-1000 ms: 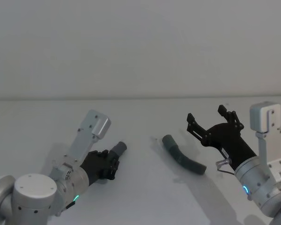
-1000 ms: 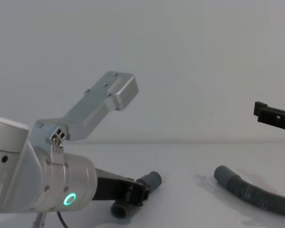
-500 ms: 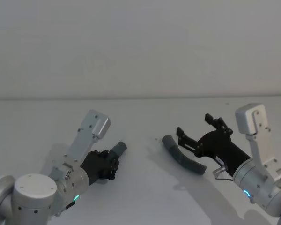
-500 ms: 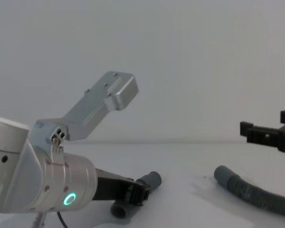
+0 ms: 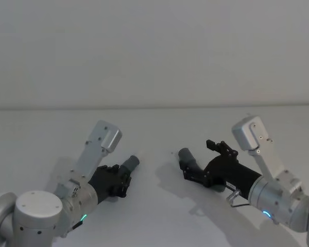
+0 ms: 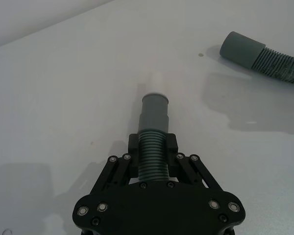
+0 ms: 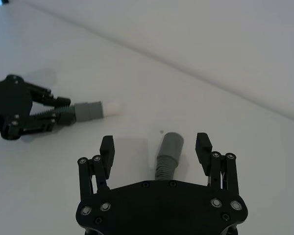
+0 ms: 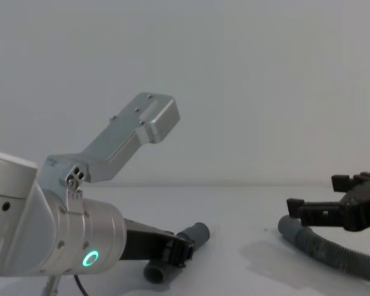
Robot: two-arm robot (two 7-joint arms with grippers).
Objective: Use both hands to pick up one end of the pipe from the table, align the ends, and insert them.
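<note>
L tool (image 6: 153,147), nearest on the L side, low over the table (image 5: 159,216): fingers narrow, clamped on the ribbed part of the short hose (image 6: 153,159). The hose's smooth cuff (image 6: 154,110) sticks out past the fingertips w/ the white tip (image 7: 112,107) at the front, pointing fwd and toward the R side. The hose's other end (image 8: 157,271) bends down near the table under the tool.

R tool (image 5: 201,160) is on the R side, fingers spread wide, one on either side of the longer hose (image 8: 333,256) near its socket cuff (image 7: 170,144); contact not clear. That hose lies flat on the table, socket cuff toward the middle. The two cuffs are well apart.
</note>
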